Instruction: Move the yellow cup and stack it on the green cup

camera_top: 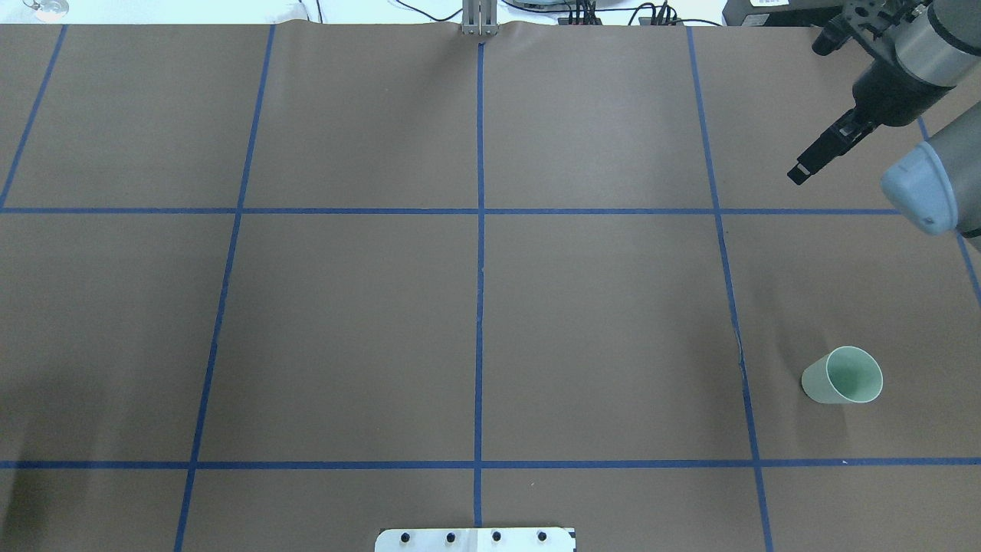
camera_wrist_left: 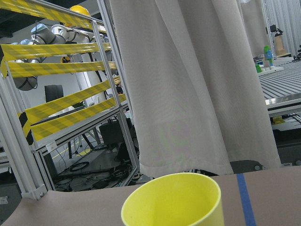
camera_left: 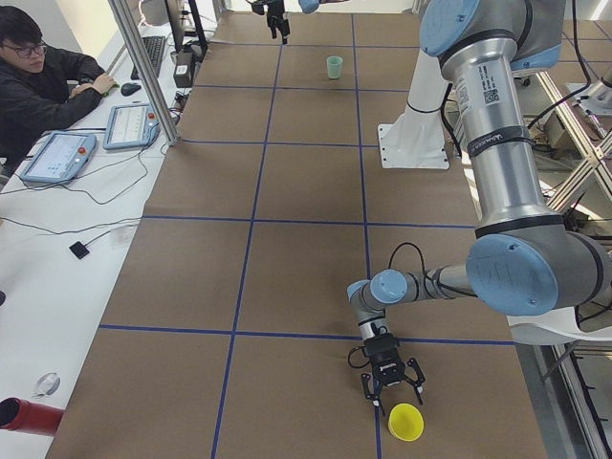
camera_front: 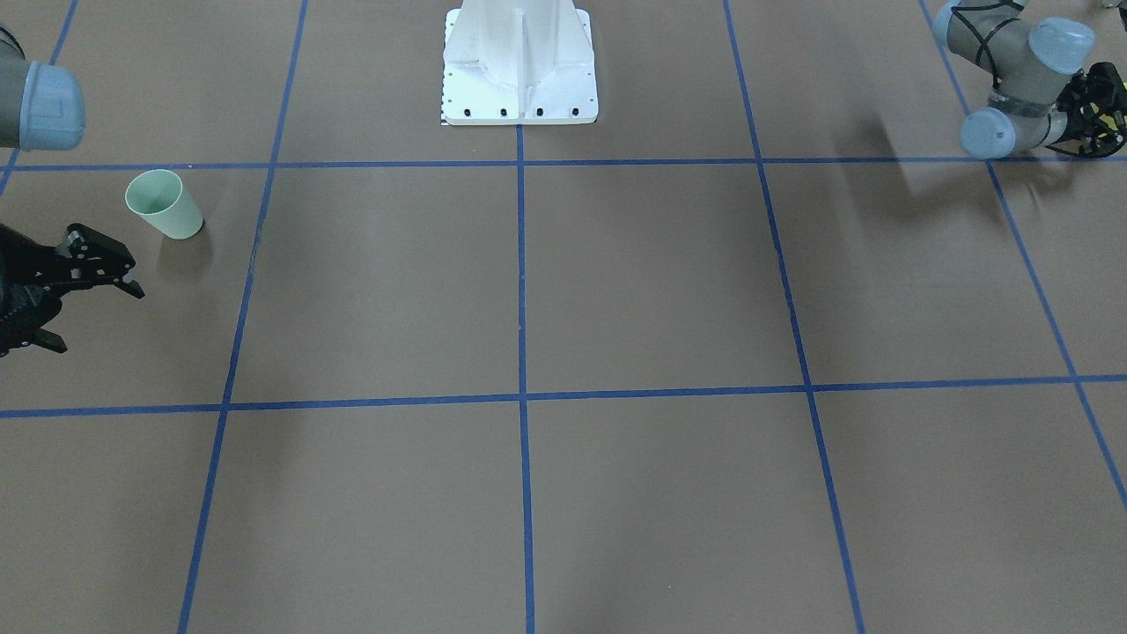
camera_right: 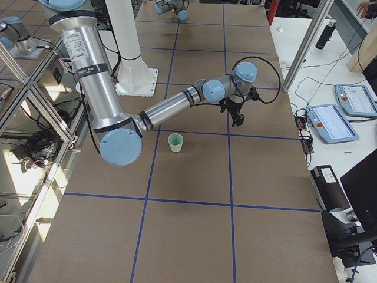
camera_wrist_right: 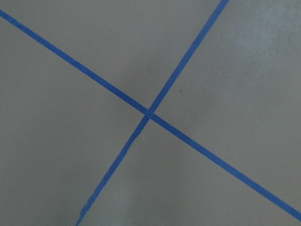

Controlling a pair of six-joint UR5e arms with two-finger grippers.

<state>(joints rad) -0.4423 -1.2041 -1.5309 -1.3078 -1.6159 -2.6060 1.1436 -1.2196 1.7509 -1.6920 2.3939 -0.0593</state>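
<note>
The small bright yellow plastic tumbler (camera_left: 404, 422) stands upright, mouth up, at the table's (camera_top: 352, 322) end on the robot's left, well apart from the pale mint-green plastic tumbler (camera_top: 841, 376), upright and empty toward the right end.

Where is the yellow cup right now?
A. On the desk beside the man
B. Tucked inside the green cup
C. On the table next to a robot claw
C: the yellow cup stands on the table just past the left claw, while the green cup sits alone at the far end.
</note>
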